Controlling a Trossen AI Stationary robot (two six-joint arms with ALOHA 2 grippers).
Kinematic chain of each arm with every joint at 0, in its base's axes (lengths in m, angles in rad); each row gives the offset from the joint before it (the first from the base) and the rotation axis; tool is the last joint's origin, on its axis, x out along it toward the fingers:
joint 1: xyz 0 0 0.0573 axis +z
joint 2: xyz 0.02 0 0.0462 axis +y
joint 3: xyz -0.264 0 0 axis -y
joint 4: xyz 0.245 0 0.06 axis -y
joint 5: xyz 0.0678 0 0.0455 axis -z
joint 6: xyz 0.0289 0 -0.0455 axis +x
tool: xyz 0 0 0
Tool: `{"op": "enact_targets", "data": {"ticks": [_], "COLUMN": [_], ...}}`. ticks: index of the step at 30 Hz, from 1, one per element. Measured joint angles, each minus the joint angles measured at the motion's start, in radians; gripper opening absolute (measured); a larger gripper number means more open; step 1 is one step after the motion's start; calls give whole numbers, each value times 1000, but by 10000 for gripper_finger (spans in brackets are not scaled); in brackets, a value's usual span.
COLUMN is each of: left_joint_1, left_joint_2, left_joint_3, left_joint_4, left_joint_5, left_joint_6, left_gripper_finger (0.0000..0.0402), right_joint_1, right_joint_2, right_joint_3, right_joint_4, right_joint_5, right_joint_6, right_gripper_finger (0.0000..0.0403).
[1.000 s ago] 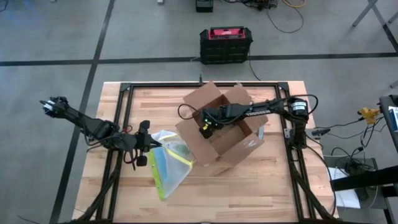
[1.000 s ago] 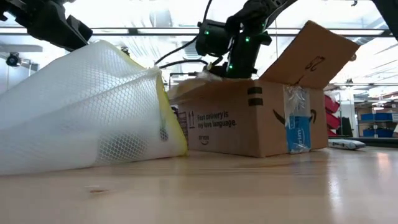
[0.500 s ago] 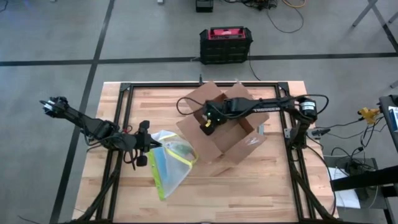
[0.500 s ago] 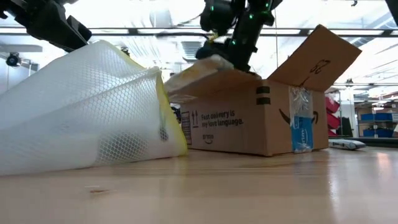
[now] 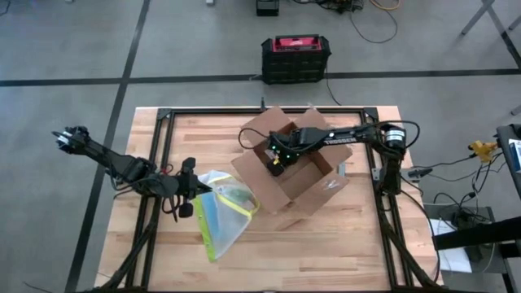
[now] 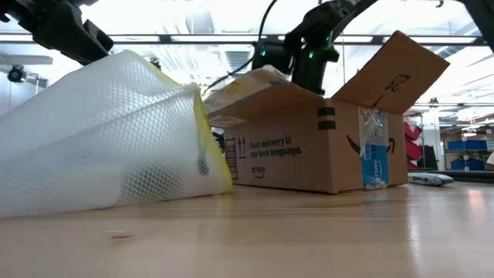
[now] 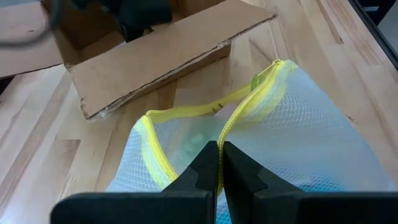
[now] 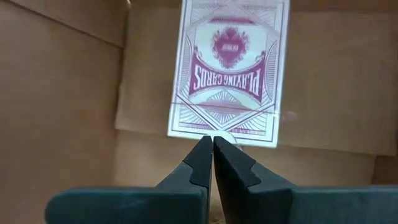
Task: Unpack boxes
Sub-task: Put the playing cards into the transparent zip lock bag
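Right gripper (image 8: 212,140) clenched empty by card pack (image 8: 229,68) inside open box (image 5: 291,163) near table's (image 5: 342,252) far edge; left gripper (image 7: 219,149) clenched on pouch (image 7: 298,124) at box's left.

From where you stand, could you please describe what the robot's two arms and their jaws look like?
Both arms are dark, slim and jointed, with black cables looping alongside. The left gripper ends in two black, tapered, wedge-shaped jaws; the right gripper looks the same. Small green lights glow near the right wrist, and white lettering runs along its forearm.
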Motion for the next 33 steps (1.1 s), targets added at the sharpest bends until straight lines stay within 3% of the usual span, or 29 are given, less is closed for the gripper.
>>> {"op": "enact_targets", "data": {"ticks": [3,10,16,20,26,30,33], "left_joint_1": [0,0,0,0,0,0,0], "left_joint_2": [0,-2,-3,-3,-3,-3,-4], "left_joint_3": [0,0,0,0,0,0,0], "left_joint_4": [1,3,4,4,4,4,4], "left_joint_5": [0,-1,-2,-2,-4,-3,-1], "left_joint_6": [0,-2,0,0,-4,-13,-29], "left_gripper_finger": [0,0,0,0,0,0,0], "right_joint_1": [-2,0,-3,-20,-28,-34,-38], "right_joint_2": [8,-5,-6,-3,66,81,65], "right_joint_3": [11,56,109,130,128,130,137], "right_joint_4": [-18,-146,-144,-119,-125,-122,-165], "right_joint_5": [24,187,181,37,10,33,116], "right_joint_6": [-7,23,-91,-104,-104,-94,-81], "right_gripper_finger": [0,0,0,0,0,0,0]}}
